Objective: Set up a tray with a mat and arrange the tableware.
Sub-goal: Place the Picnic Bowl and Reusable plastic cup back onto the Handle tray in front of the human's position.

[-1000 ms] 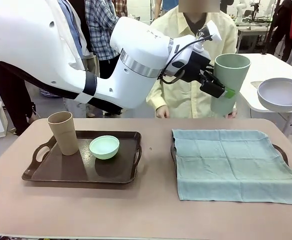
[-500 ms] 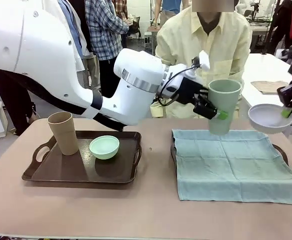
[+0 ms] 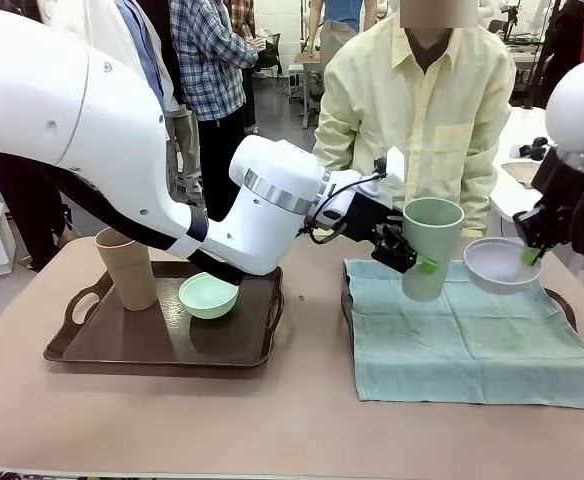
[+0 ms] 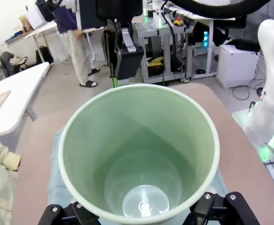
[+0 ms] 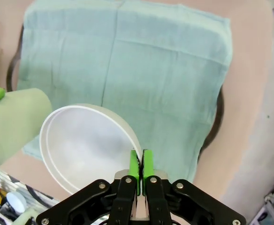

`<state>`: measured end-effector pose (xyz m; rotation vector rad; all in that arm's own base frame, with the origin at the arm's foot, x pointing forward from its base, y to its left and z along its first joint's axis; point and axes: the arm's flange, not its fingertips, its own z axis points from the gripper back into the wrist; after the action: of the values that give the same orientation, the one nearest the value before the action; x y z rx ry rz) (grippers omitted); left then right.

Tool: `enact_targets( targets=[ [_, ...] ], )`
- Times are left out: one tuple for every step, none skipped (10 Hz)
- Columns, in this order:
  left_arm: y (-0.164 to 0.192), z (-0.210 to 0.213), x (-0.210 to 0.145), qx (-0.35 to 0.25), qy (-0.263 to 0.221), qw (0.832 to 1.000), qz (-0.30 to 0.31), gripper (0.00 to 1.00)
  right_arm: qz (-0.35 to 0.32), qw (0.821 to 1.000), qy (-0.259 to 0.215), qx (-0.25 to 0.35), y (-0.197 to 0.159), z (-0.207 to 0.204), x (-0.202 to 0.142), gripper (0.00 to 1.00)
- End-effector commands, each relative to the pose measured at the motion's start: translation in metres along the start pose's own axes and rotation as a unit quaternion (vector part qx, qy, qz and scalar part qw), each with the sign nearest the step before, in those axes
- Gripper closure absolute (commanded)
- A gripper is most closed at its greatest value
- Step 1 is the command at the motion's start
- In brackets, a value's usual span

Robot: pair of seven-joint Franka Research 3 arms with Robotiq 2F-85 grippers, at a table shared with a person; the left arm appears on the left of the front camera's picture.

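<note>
Right-hand tray (image 3: 564, 303) mostly hidden under teal mat (image 3: 467, 330); only rim bits show at either side. Left jaws spread wide round pale green cup (image 3: 432, 245), clamped on its wall below the rim; in left wrist view the cup blocks most of the fingers, only knuckles show. Cup upright, mouth up, long axis approx. vertical, over mat's far-left part; can't tell if base touches cloth. Right jaws pinched tight on rim of greyish-white bowl (image 3: 497, 265), held above mat's far-right part, tilted w/ opening toward camera. Tan cup (image 3: 127, 270) & mint bowl (image 3: 209, 294) sit upright on left tray (image 3: 122, 350); tan cup's rim partly behind left arm.
</note>
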<state>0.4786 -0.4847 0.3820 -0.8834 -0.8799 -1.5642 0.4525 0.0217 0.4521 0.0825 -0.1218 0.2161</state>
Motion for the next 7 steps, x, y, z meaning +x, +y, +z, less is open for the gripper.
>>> enact_targets(
  targets=[
    [-0.003, -0.007, -0.013, 0.002, -0.013, 1.0, -0.02, 0.14, 0.008, 1.0, 0.004, 0.012, 0.0, -0.023, 0.002, 0.96],
    [0.004, -0.013, -0.022, 0.005, -0.016, 1.0, -0.027, 0.14, 0.007, 1.0, 0.009, 0.015, -0.003, -0.034, 0.005, 0.96],
    [0.004, -0.017, -0.03, 0.01, -0.017, 0.999, -0.04, 0.14, 0.004, 1.0, 0.013, 0.018, -0.004, -0.043, 0.004, 0.96],
    [0.008, -0.019, -0.036, 0.009, -0.017, 0.998, -0.056, 0.14, 0.002, 1.0, 0.012, 0.021, -0.007, -0.05, 0.005, 0.96],
    [0.009, -0.022, -0.04, 0.008, -0.016, 0.998, -0.065, 0.14, 0.005, 1.0, 0.009, 0.029, -0.01, -0.055, 0.005, 0.96],
    [0.011, -0.024, -0.044, 0.016, -0.004, 0.997, -0.07, 0.14, 0.0, 0.999, 0.012, 0.034, -0.011, -0.061, 0.006, 0.96],
    [0.009, -0.022, -0.033, 0.04, 0.002, 0.998, -0.044, 0.14, -0.015, 1.0, 0.001, 0.007, -0.009, -0.041, 0.002, 0.96]
  ],
)
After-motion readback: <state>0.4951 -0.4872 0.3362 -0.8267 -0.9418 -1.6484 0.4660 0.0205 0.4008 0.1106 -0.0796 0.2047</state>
